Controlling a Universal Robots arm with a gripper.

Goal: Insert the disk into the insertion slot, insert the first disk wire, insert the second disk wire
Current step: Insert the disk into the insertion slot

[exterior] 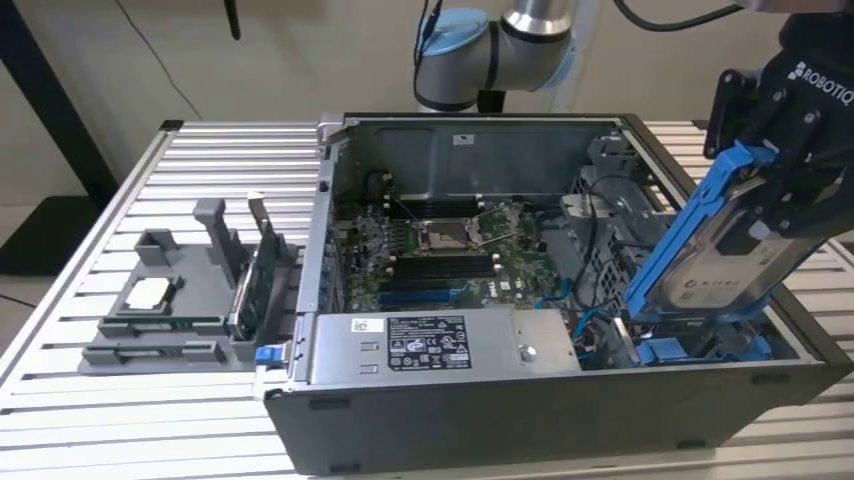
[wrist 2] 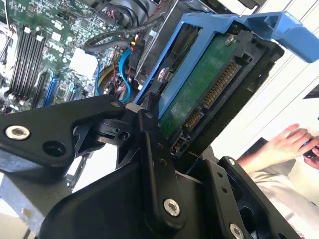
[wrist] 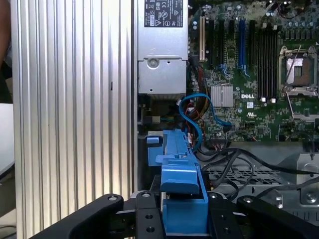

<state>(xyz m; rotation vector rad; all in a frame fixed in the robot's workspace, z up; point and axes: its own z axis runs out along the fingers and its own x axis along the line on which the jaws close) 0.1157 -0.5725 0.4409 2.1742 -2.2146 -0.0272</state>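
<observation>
Closest to the lens, an open computer case (exterior: 534, 420) is lying on a slatted table (exterior: 80, 420). Moving rightward across the exterior view, a grey holder (exterior: 174, 300) is carrying a green circuit card (exterior: 264, 262), and a power supply (exterior: 427, 345) is fronting the motherboard (exterior: 454, 250). Further right, the gripper (exterior: 767, 205) is clamping its fingers on the disk (exterior: 707, 270), which is tilting steeply with its lower end near the insertion slot (exterior: 701, 348) at the case's right end.

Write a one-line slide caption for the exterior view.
Claw grips the blue-framed disk, tilted over the insertion slot in the open computer case.
</observation>
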